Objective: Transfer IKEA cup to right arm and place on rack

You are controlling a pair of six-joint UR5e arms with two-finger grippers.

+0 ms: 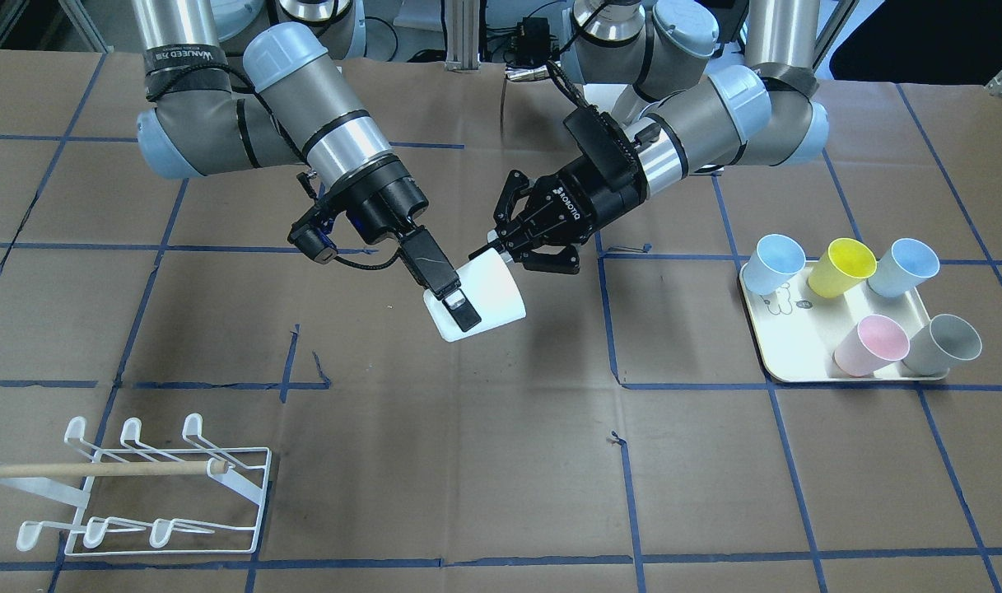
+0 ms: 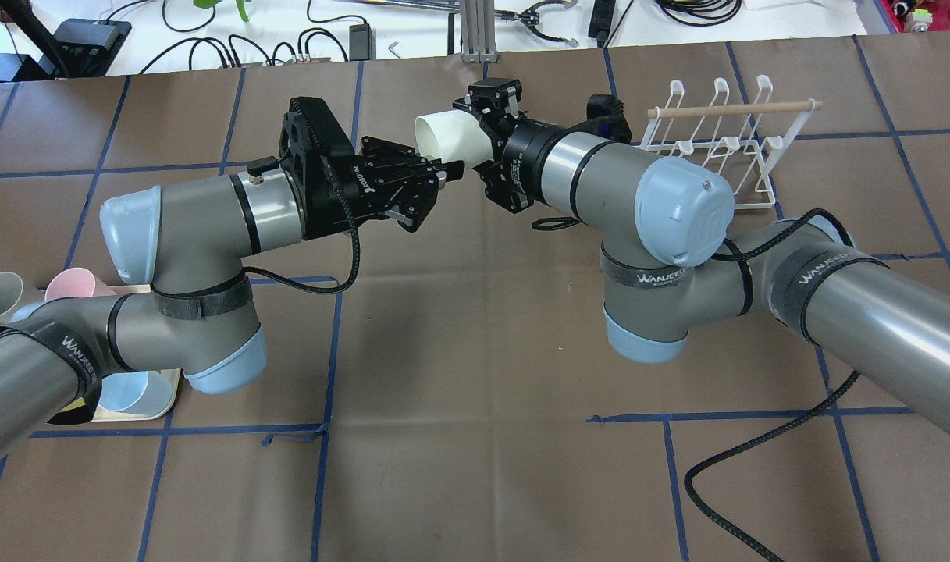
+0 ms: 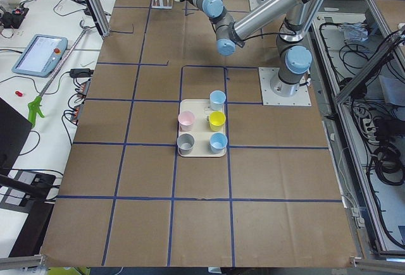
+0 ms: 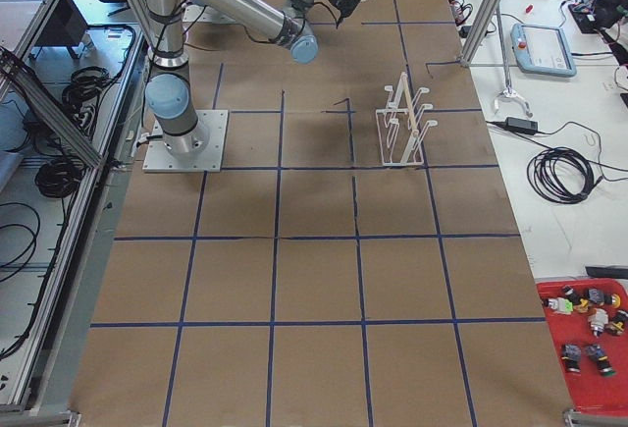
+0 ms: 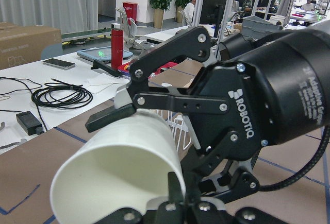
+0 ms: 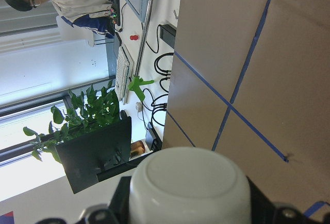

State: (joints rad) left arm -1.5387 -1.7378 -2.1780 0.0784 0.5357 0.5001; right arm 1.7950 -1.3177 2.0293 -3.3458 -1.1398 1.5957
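**A:** Cup status?
**B:** The cup (image 1: 492, 292) is off the table (image 1: 468, 461), lying sideways between my grippers, well apart from the rack (image 1: 97, 470). Long axis roughly level: mouth faces my left gripper (image 1: 501, 245), base faces my right gripper (image 1: 463, 317).
**A:** Grip?
**B:** Right fingers clamp the body, left fingers pinch the rim.

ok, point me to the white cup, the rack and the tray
white cup (image 1: 496, 288), exterior front-facing view, on its side wall.
rack (image 1: 97, 469), exterior front-facing view, on its wooden dowel.
tray (image 1: 799, 344), exterior front-facing view, on its bare surface between the cups.
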